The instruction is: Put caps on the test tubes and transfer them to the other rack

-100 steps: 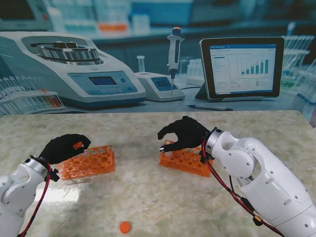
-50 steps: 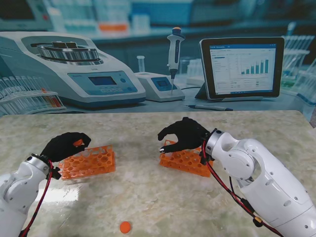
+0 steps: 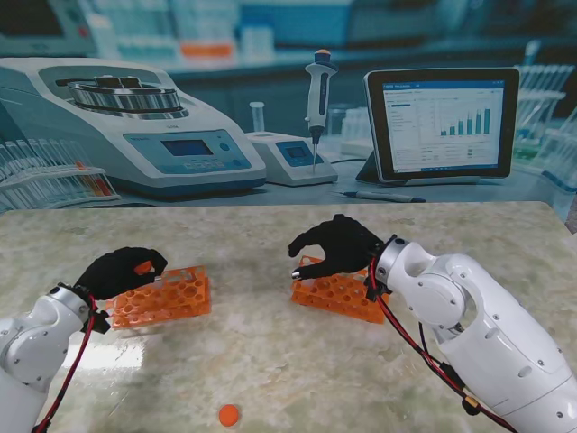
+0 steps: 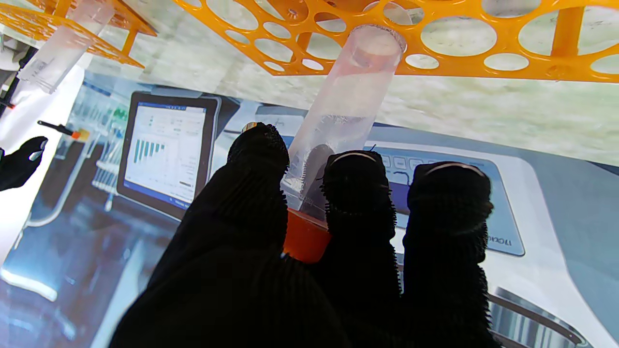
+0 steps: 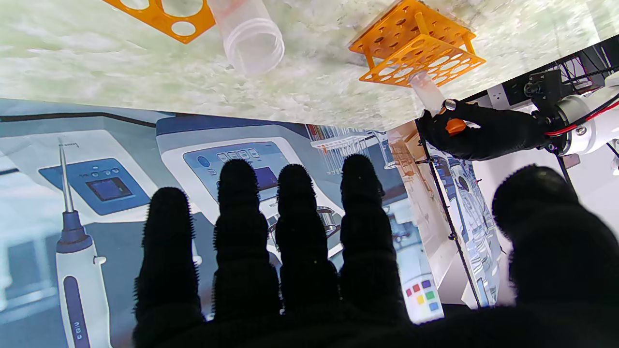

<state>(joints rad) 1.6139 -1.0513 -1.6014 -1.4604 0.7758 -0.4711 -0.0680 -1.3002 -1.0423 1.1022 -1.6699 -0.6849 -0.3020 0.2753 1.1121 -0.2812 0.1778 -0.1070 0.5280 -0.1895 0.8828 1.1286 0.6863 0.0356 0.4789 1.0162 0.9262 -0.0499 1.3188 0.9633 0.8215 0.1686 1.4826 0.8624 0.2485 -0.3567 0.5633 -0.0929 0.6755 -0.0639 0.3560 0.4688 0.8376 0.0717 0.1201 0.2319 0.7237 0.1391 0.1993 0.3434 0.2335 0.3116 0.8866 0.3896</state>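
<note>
A robot with two white arms and black-gloved hands works at a pale marbled table. Behind the table hangs a printed laboratory backdrop.

The left hand grips a clear test tube that wears an orange cap. Its thumb and fingers are closed around the capped end. The tube's lower end sits in a hole at the edge of the left orange rack, and the tube leans toward the hand. In the right wrist view the same tube shows at that rack's near corner.

The right hand hovers over the right orange rack, holding nothing. Its four fingers are curved and its thumb stands well apart. An uncapped clear tube stands in that rack, close under the fingertips; whether they touch it cannot be told.

A loose orange cap lies on the table nearer to me, well apart from both racks and roughly between them.
</note>
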